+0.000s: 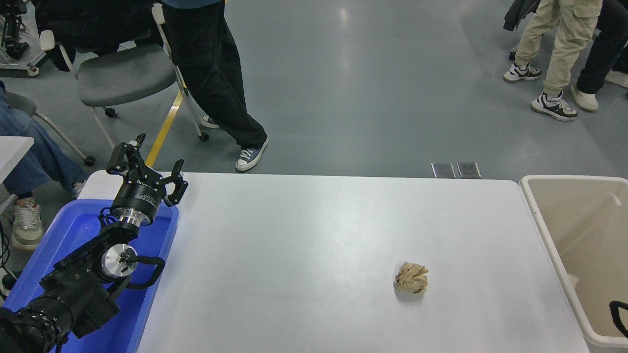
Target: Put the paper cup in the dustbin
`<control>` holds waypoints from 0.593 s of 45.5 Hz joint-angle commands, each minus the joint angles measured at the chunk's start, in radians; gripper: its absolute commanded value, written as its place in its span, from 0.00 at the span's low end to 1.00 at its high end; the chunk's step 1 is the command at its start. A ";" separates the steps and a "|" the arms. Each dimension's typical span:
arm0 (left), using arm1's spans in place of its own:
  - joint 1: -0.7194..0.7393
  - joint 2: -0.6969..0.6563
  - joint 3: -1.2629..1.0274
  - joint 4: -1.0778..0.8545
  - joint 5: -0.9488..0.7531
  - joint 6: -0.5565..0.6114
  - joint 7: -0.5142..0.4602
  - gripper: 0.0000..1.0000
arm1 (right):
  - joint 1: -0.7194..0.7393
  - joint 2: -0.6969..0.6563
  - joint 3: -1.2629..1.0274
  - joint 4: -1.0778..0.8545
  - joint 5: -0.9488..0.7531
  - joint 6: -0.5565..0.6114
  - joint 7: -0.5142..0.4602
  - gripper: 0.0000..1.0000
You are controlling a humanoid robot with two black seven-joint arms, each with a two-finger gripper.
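Note:
The paper cup is out of view. The dustbin (542,235), beige-cream with a thick white rim, stands against the table's right edge. My left gripper (147,159) is open and empty, parked above the far end of a blue plastic tray at the table's left. My right gripper is out of view; only a small black loop of cable (619,316) shows over the bin at the lower right edge.
A crumpled brown paper ball (411,278) lies on the white table (304,235), right of centre. The blue tray (81,230) sits at the left edge. Beyond the table, a person (216,78) stands near a grey chair (122,73); more legs are at the top right.

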 commanded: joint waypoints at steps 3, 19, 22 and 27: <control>0.000 0.000 0.000 0.000 0.000 -0.001 0.000 1.00 | -0.003 0.000 -0.031 0.001 -0.017 0.003 -0.001 0.99; 0.000 0.000 0.000 0.000 0.000 0.000 0.000 1.00 | 0.014 -0.026 -0.005 0.004 0.002 0.123 -0.001 0.99; 0.000 0.000 0.000 0.000 0.000 0.000 0.000 1.00 | 0.017 -0.041 0.000 -0.002 0.002 0.172 -0.001 0.99; 0.000 0.000 0.000 0.000 0.000 0.000 0.000 1.00 | 0.017 -0.064 0.035 0.007 0.005 0.189 0.007 0.99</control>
